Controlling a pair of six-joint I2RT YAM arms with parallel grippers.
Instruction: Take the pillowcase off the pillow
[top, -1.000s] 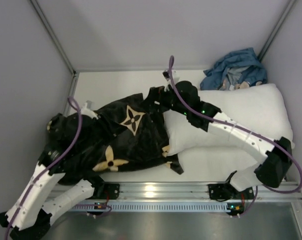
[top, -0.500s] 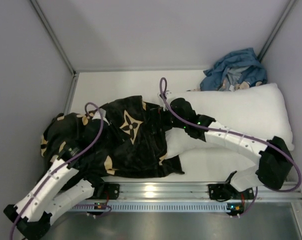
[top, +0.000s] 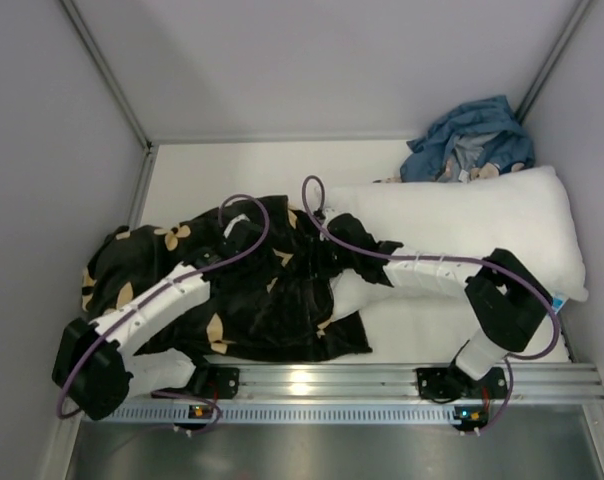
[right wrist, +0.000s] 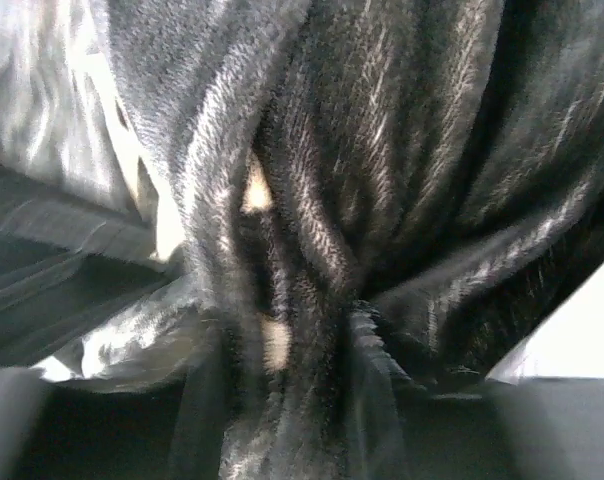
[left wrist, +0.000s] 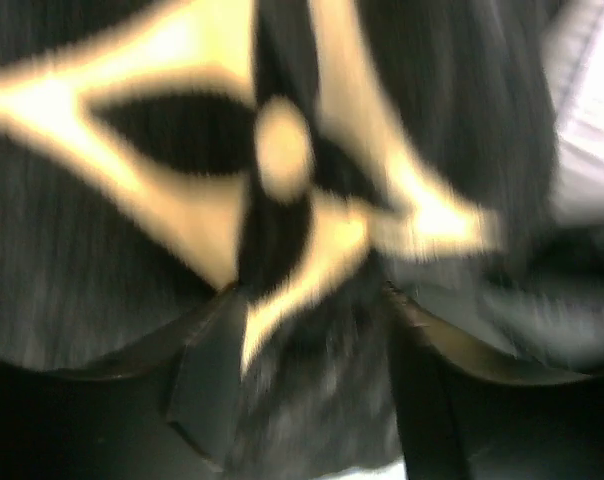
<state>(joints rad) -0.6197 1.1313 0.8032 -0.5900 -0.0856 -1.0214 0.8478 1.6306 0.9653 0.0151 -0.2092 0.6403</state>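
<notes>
Print on the pillowcase (top: 272, 295): tan four-petal flower shapes on black, repeated. One fills the left wrist view close up, w/ a round tan dot at its centre. Any lettering or logo is too blurred to read in the wrist views and too small from the top.

Pillowcase lies rumpled on the white surface (top: 232, 165), left of centre. Its right edge overlaps the white pillows (top: 462, 215) that run along the right side. A blue cloth bundle (top: 469, 140) sits at the far right corner, touching the far pillow. The pillow can be picked out in the top view.

Left arm (top: 152, 305): elbow low at near left, forearm laid diagonally up & right across the pillowcase. The wrist is over the fabric's far middle part, w/ a purple cable (top: 252, 197) looping above it. Left jaws: two dark fingers (left wrist: 207, 390) stand apart w/ a hump of black fabric btwn them. It's blurred, but they don't clamp it yet.

Right arm (top: 432, 268): elbow folded at near right, forearm running nearly level to the left over the pillows. The wrist is down in the pillowcase's right-hand folds, near the left wrist. Right jaws: fingers (right wrist: 372, 400) pinch a gathered bunch of pillowcase, pleats fanning out from the pinch. Pale fabric shows at the left edge of that view.
</notes>
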